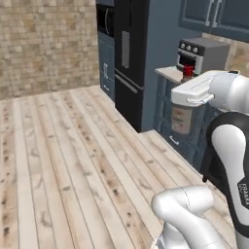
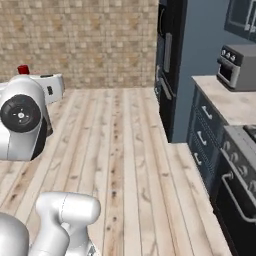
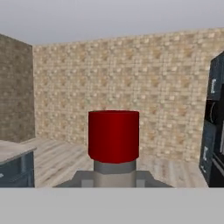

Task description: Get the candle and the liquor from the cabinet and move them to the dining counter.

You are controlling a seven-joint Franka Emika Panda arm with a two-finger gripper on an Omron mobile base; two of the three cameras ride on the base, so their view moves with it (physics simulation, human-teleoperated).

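the gripper (image 3: 113, 186) is squeezed shut on the liquor (image 3: 113, 136), holding it by the thin neck just under the red cap. in the hand view the red cap stands right in the middle, straight up, with a bit of grey neck below it. the dark body of the bottle is hidden lower down.

the bottle is up in the air, carried out in front of the robot. in the left base view its red cap (image 1: 188, 71) peeks over the white hand on the right. in the right base view the red cap (image 2: 23, 69) sticks up above the hand on the far left. it touches no counter.

the robot likely keeps the bottle upright and held high so it does not tip or bump into things while the base rolls across the wooden floor (image 1: 73, 160).

the hand points at a far brick wall (image 3: 131, 87), away from the kitchen side. a black fridge (image 1: 129, 58) and a small oven (image 1: 202, 53) on a counter sit on the right, well apart from the bottle. a bit of pale counter top (image 3: 13, 151) shows low on the left of the hand view; i cannot tell if it is the dining counter.

the bottle is out of the cabinet, but it is not set down yet.
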